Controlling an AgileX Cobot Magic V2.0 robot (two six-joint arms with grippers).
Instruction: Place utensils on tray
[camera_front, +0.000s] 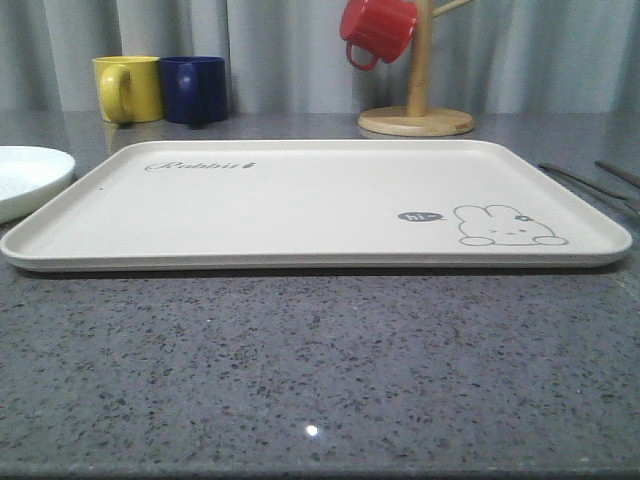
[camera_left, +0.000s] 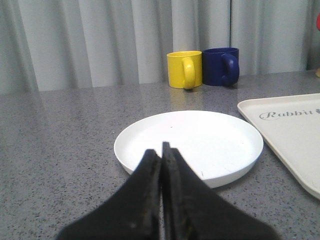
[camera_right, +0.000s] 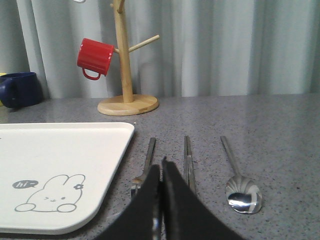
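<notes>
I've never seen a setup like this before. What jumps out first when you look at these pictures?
The big cream tray with its rabbit drawing lies empty mid-table. Right of it, on the grey counter, lie a fork, a pair of metal sticks and a spoon. Behind, a red mug hangs on a wooden mug tree, a yellow mug and a blue mug stand back left, and a white plate sits left of the tray.

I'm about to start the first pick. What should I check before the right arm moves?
1. Tray surface free for cutlery: ok.
2. Fork, sticks and spoon lie on the table beside the tray: ok.
3. Utensils spaced apart: ok.
4. Right end effector open for a grasp: not ok, shut.
5. Left end effector holding nothing: ok, shut and empty.
6. Fork tines fully visible: not ok, partly hidden.
</notes>
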